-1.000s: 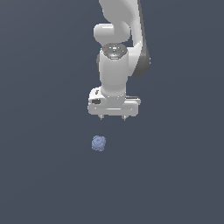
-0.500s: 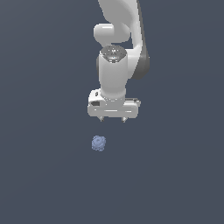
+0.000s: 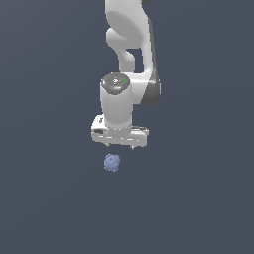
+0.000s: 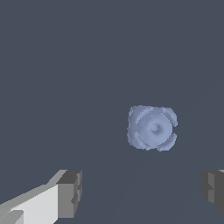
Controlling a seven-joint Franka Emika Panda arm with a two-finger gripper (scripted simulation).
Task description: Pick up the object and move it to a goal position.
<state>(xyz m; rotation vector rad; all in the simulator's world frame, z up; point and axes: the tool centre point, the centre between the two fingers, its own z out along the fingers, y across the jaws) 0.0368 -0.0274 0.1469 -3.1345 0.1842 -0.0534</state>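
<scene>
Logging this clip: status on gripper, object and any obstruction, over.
Gripper open, empty, above the object. Blue lump on the floor, untouched, apart from both fingers. Nothing in the way.

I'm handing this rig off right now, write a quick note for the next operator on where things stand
Gripper: open and empty, pointing down, poised above the object without touching it.
Object: the small pale blue bumpy lump lies on the dark floor. In the wrist view it sits ahead of the two spread fingertips, not yet between them.
Done: nothing grasped or lifted.
Left: centre the gripper over the lump, descend, close, lift, carry it to the goal. No goal marker shows in either view.
</scene>
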